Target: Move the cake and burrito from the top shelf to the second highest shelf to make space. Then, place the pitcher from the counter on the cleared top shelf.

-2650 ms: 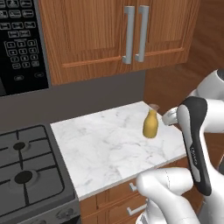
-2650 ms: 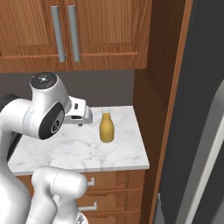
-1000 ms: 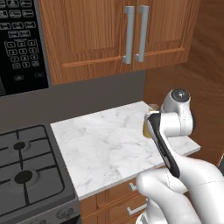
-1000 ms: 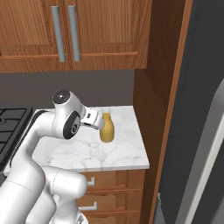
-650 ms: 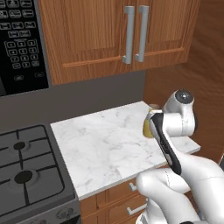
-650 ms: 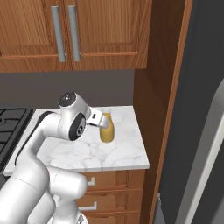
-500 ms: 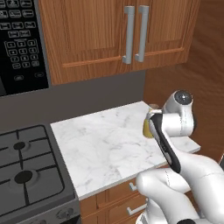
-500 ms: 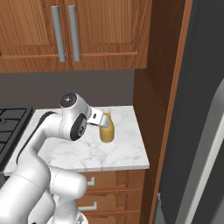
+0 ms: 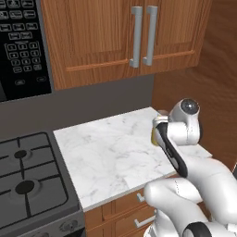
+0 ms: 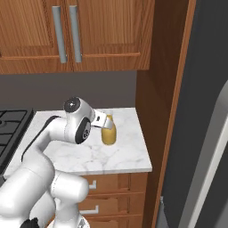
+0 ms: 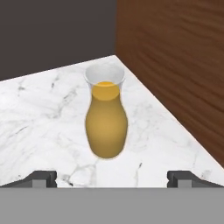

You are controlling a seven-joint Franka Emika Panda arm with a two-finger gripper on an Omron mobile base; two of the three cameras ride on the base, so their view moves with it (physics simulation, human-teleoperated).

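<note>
The pitcher (image 11: 106, 118), a clear carafe holding yellow-orange liquid, stands upright on the marbled counter (image 11: 39, 113) near its back right corner. My gripper (image 11: 113, 177) is open, with its two fingertips (image 11: 41, 177) spread wide, level with the pitcher's upper part and a short way in front of it, not touching. From the right base view the gripper (image 10: 103, 121) sits just left of the pitcher (image 10: 109, 133). In the left base view my arm covers most of the pitcher. The cake, the burrito and the fridge shelves are out of view.
A tall wooden side panel (image 11: 175, 65) rises close to the right of the pitcher, and a dark backsplash (image 11: 52, 30) stands behind it. Upper cabinets (image 9: 125, 37) hang overhead. The black gas stove (image 9: 28, 180) borders the counter (image 9: 106, 152) on the left. The grey fridge door (image 10: 209, 133) stands at the right.
The arm has folded down and the hand has dropped from above the counter to pitcher height, closing in on the pitcher. The pitcher has not moved.
</note>
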